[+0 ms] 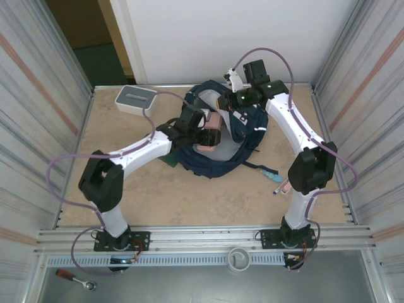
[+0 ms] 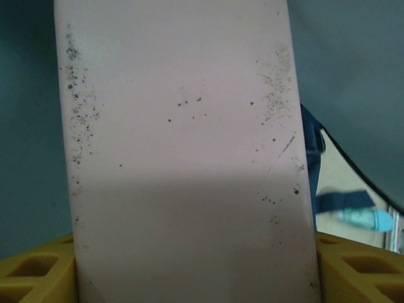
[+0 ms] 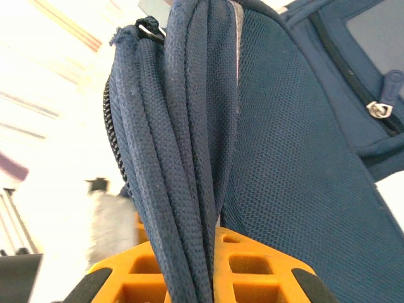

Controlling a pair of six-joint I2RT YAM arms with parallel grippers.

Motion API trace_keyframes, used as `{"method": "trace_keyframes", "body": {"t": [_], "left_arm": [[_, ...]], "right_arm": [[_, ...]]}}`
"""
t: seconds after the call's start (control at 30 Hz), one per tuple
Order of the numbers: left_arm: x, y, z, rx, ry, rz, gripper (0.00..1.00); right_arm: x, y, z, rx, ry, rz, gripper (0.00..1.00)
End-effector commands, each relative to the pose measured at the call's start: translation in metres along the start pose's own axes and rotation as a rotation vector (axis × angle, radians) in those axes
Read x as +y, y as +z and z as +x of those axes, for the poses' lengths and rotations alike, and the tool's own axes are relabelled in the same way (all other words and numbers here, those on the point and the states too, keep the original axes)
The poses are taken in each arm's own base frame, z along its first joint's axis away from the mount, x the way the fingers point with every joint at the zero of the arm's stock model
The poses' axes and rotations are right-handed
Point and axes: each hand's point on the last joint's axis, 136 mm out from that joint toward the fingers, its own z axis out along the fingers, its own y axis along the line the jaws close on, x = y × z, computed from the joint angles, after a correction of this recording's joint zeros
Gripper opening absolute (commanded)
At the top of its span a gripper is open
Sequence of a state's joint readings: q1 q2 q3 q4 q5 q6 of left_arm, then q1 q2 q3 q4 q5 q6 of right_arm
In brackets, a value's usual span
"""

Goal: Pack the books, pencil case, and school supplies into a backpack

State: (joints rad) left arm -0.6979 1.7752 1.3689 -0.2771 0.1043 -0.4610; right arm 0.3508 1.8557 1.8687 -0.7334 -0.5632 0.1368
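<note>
My left gripper [image 1: 210, 134] is shut on a pale pink pencil case [image 1: 213, 128], holding it over the navy-blue backpack [image 1: 243, 142] at mid-table. In the left wrist view the speckled pencil case [image 2: 183, 158] stands between my yellow fingers [image 2: 356, 268]. My right gripper [image 1: 230, 101] pinches the backpack's upper rim; its wrist view has folded navy fabric [image 3: 196, 158] clamped in the gripper [image 3: 218, 268]. A teal marker [image 1: 269, 174] [image 2: 366, 219] and a pink-and-white pen [image 1: 283, 187] lie on the table right of the backpack. A dark green book is partly hidden at the backpack's left front edge.
A white box with a grey top [image 1: 136, 99] sits at the back left. Metal walls close in both sides. The right arm's elbow [image 1: 310, 167] stands close to the marker and pen. A zipper pull [image 3: 379, 108] hangs on the backpack's outer pocket.
</note>
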Motion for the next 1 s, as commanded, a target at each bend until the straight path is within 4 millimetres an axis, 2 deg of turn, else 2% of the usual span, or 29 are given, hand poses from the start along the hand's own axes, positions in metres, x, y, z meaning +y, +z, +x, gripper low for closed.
{"method": "trace_keyframes", "body": {"t": [0.0, 0.2, 0.23, 0.37, 0.4, 0.47, 0.53, 0.63, 0.67, 0.83, 0.97], "left_arm": [[-0.006, 0.01, -0.03, -0.083, -0.084, 0.017, 0.46], [0.015, 0.044, -0.054, -0.175, -0.151, -0.082, 0.48], [0.015, 0.05, -0.059, -0.183, -0.157, -0.083, 0.49], [0.002, 0.073, -0.079, -0.225, -0.168, -0.027, 0.54], [-0.002, 0.082, -0.08, -0.225, -0.166, -0.003, 0.55], [-0.016, 0.088, -0.082, -0.224, -0.143, 0.063, 0.61], [-0.026, 0.087, -0.078, -0.226, -0.105, 0.096, 0.73], [-0.021, 0.085, -0.069, -0.225, -0.091, 0.103, 0.84], [-0.024, 0.071, -0.075, -0.246, -0.092, 0.119, 0.86], [-0.02, 0.05, -0.063, -0.225, -0.054, 0.132, 0.93], [-0.026, 0.027, -0.051, -0.198, -0.028, 0.172, 0.93]], "right_arm": [[0.048, -0.021, -0.041, -0.138, -0.04, -0.221, 0.09], [0.051, -0.021, -0.047, -0.152, -0.001, -0.308, 0.09], [0.046, -0.014, -0.04, -0.132, 0.019, -0.314, 0.09], [0.043, -0.006, -0.033, -0.112, 0.033, -0.338, 0.09], [0.041, -0.004, -0.032, -0.107, 0.04, -0.338, 0.09], [0.039, -0.003, -0.03, -0.103, 0.045, -0.338, 0.09], [0.035, -0.003, -0.028, -0.101, 0.05, -0.336, 0.08], [0.027, -0.004, -0.028, -0.106, 0.059, -0.328, 0.08], [0.025, -0.003, -0.027, -0.107, 0.061, -0.326, 0.08], [0.015, 0.0, -0.02, -0.1, 0.074, -0.303, 0.08], [-0.002, 0.0, -0.012, -0.097, 0.098, -0.263, 0.08]]}}
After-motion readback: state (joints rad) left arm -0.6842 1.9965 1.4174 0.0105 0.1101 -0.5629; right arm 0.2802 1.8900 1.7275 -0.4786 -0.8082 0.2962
